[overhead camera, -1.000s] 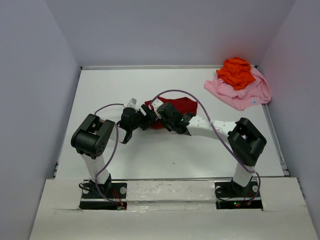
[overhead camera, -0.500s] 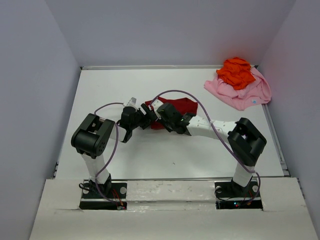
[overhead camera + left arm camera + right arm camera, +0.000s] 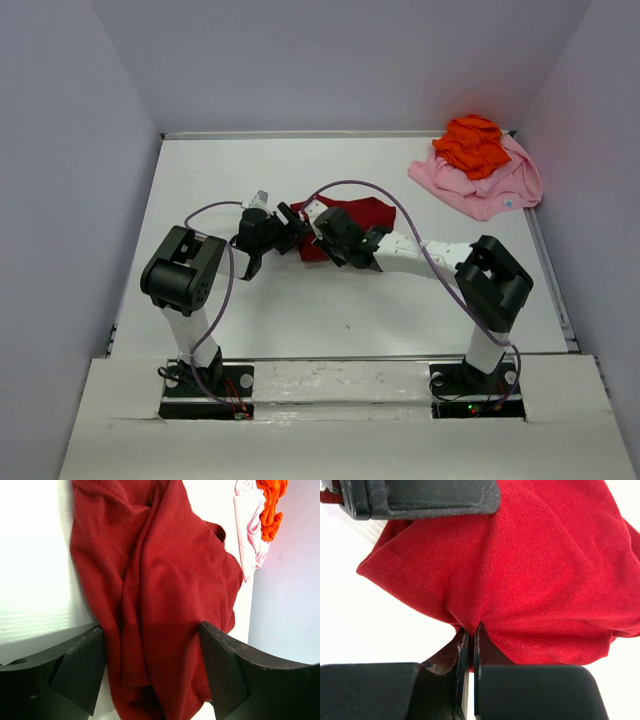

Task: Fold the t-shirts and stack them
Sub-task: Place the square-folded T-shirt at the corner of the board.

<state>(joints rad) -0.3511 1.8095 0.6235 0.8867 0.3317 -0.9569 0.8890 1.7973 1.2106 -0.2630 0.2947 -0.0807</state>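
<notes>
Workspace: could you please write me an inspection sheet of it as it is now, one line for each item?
Surface: white table, bare apart from the shirts and the arms.
Job's things: dark red shirt crumpled at mid-table, not folded; orange shirt bunched on top of the pink shirt in the far right corner.
Clutter: nothing seen.
Grippers: left gripper open, its fingers on either side of the dark red shirt; right gripper shut, pinching a fold of the same shirt.
Cables: purple cables loop along both arms, clear of the cloth.
Surroundings: plain grey walls on three sides; white board under the arm bases.
</notes>
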